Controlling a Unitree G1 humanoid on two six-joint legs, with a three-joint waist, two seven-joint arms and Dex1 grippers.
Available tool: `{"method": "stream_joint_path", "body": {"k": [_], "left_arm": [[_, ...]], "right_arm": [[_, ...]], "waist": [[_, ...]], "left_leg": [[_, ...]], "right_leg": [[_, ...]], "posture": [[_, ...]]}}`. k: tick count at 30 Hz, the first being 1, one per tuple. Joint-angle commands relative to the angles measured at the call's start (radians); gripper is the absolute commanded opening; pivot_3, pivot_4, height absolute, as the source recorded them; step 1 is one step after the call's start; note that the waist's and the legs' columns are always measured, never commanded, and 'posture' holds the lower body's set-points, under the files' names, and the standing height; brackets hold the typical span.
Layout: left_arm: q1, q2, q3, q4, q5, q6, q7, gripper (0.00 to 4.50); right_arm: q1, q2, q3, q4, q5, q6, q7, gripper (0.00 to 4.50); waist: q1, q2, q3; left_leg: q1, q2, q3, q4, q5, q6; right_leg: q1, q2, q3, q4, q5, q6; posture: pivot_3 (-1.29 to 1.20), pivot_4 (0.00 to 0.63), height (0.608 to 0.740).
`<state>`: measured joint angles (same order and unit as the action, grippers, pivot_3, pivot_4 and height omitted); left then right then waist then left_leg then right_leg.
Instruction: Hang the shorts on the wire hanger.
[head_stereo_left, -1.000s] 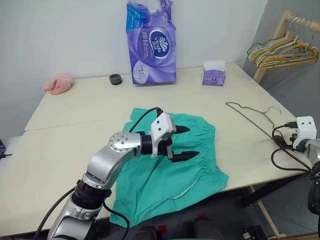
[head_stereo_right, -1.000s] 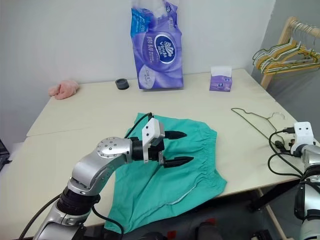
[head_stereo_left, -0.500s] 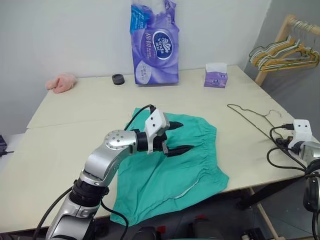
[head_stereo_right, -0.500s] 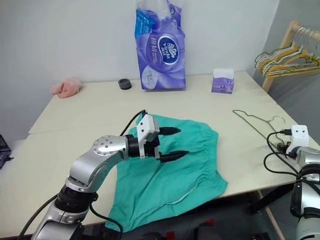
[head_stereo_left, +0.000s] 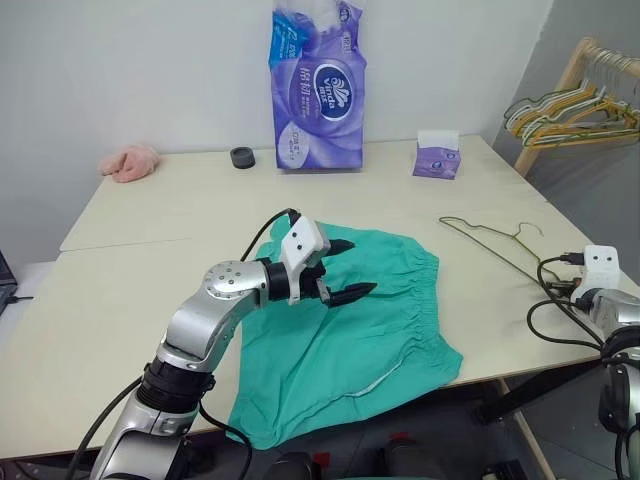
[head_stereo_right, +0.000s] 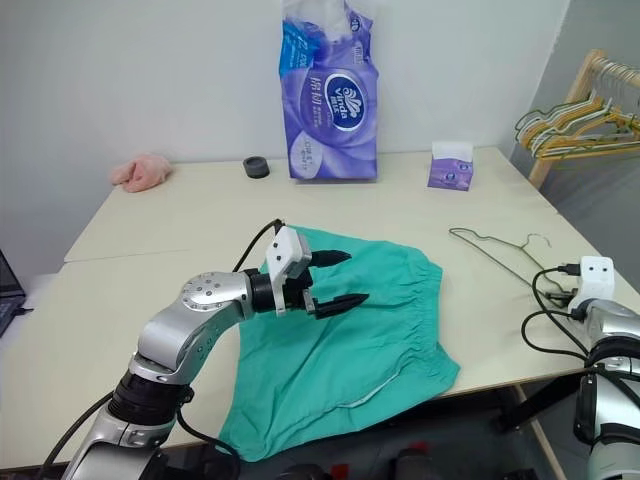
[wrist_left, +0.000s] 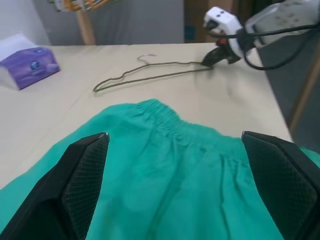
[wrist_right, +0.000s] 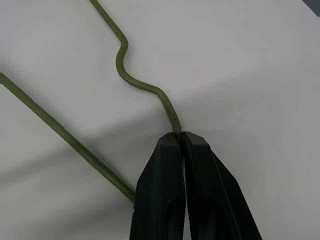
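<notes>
Right gripper (wrist_right: 181, 136) has its fingers pinched tight on the hanger (head_stereo_left: 487, 242), gripping the wire just past a little kink, near the table (head_stereo_left: 150, 230) edge on the robot's right. Left gripper (head_stereo_left: 340, 270) is spread wide open, hovering over the shorts (head_stereo_left: 380, 330) and holding nothing. If I were running this step, I'd lift the hanger slowly and keep it level, since that wire is thin and could easily twist or slip in a pinch this narrow. Meanwhile the left should drop down on the gathered waistband and grab a decent bunch of cloth, not just one layer, so the shorts come up together. Then bring the two toward each other rather than dragging either across the table. The shorts are teal-green and lie flat in the middle of the table with the elastic waistband facing the hanger side and the leg ends spilling over the near edge. Loose, floppy stuff, so expect sagging. The hanger is an olive-grey wire triangle with a small hook, tilted up at the gripped end just beside the shorts, not touching them.
</notes>
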<state>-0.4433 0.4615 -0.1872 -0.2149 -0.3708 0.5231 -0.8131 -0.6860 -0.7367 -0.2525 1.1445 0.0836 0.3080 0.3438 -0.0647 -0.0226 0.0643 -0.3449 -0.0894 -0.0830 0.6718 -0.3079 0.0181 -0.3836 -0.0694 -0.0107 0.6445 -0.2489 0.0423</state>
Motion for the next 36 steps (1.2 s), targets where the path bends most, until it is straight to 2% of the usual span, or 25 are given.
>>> {"method": "stream_joint_path", "body": {"k": [1,7,11,17,24,28,34,36], "left_arm": [[-0.049,-0.025,0.078,0.060,0.010,-0.020,0.073,4.50],[-0.124,-0.020,0.154,0.204,0.022,-0.043,0.111,4.50],[-0.193,-0.004,0.192,0.303,0.023,-0.065,0.100,4.50],[-0.218,0.014,0.217,0.353,0.002,-0.062,0.054,4.50],[-0.260,0.047,0.254,0.457,0.014,-0.094,0.037,4.50],[-0.192,0.061,0.205,0.316,-0.076,0.011,-0.102,4.50],[-0.029,0.157,0.075,0.048,-0.183,0.142,-0.331,4.50],[-0.002,0.167,0.046,0.009,-0.181,0.134,-0.354,4.50]], "right_arm": [[0.030,0.007,-0.011,-0.116,0.026,0.031,0.018,0.04],[0.132,0.024,-0.002,-0.451,0.054,0.111,0.056,0.04],[0.213,0.051,0.031,-0.706,0.046,0.162,0.065,0.04],[0.257,0.064,0.018,-0.865,0.046,0.192,0.048,0.04],[0.307,0.007,0.024,-0.956,0.011,0.214,0.057,0.04],[0.397,-0.009,0.031,-1.011,0.029,0.318,0.094,0.04],[0.443,0.048,0.019,-1.066,0.076,0.440,0.092,0.04],[0.451,0.071,0.011,-1.063,0.095,0.467,0.093,0.04]], "waist": [[0.001,0.001,0.001],[-0.006,0.013,0.005],[-0.015,0.014,0.005],[-0.019,0.014,0.005],[-0.018,0.016,0.007],[-0.011,0.016,0.007],[-0.027,0.020,0.009],[-0.026,0.020,0.009]], "left_leg": [[0.000,0.000,0.000,0.000,0.000,0.000],[-0.003,0.000,0.001,0.002,0.000,0.000],[-0.004,0.000,0.001,0.002,0.000,0.000],[-0.004,-0.001,0.000,0.002,-0.001,0.000],[-0.004,-0.001,0.000,0.002,-0.001,0.000],[-0.005,-0.001,-0.001,0.002,-0.001,0.001],[-0.006,-0.001,0.002,0.002,-0.003,0.003],[-0.004,0.000,0.002,0.000,-0.004,0.004]], "right_leg": [[0.000,0.000,0.000,0.000,0.000,0.000],[-0.004,0.000,0.001,0.002,0.001,0.001],[-0.005,0.000,0.001,0.003,0.001,0.001],[-0.006,0.000,0.001,0.002,0.001,0.002],[-0.006,0.000,0.001,0.002,0.001,0.002],[-0.006,0.000,0.001,0.001,0.001,0.002],[-0.008,-0.001,0.003,0.001,0.001,0.002],[-0.008,0.000,0.003,0.002,0.001,0.002]], "posture": [[-0.14,0.052,0.740],[-0.15,0.057,0.740],[-0.16,0.058,0.740],[-0.17,0.059,0.740],[-0.17,0.058,0.740],[-0.17,0.058,0.740],[-0.18,0.060,0.740],[-0.18,0.060,0.740]]}}
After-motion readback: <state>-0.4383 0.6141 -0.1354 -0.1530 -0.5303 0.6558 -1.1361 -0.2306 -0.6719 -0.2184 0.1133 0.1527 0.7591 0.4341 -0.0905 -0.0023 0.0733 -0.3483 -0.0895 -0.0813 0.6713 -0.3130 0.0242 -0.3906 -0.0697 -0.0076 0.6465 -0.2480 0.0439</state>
